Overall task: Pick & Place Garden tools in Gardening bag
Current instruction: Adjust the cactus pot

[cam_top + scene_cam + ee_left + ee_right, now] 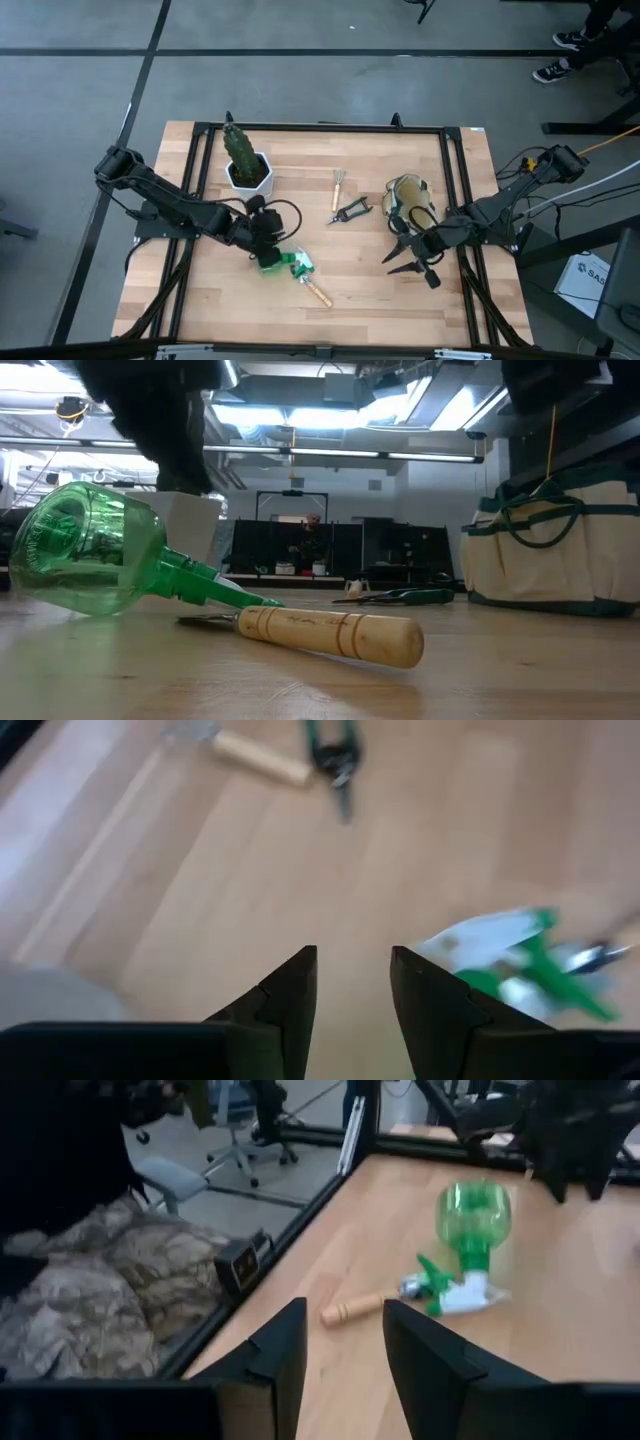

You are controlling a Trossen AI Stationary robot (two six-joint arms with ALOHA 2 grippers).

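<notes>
The green translucent spray bottle [283, 262] lies on its side near the table's middle front, its spray head over the blade end of the wooden-handled trowel [316, 291]. My left gripper [268, 238] is open just beside and above the bottle; in the left wrist view [352, 955] nothing is between its fingers, and the bottle's spray head [510, 965] shows beside one finger. My right gripper [400, 262] is open and empty next to the cream, green-trimmed bag [410, 198], pointing toward the bottle [470, 1220]. The black-handled shears [350, 211] and the thin wooden-handled tool [338, 183] lie farther back.
A cactus in a white pot [243, 158] stands at the far left, behind my left arm. The bag [555, 550] stands upright on the table's right part. A black frame [300, 128] runs around the table. Bare wood lies along the near edge.
</notes>
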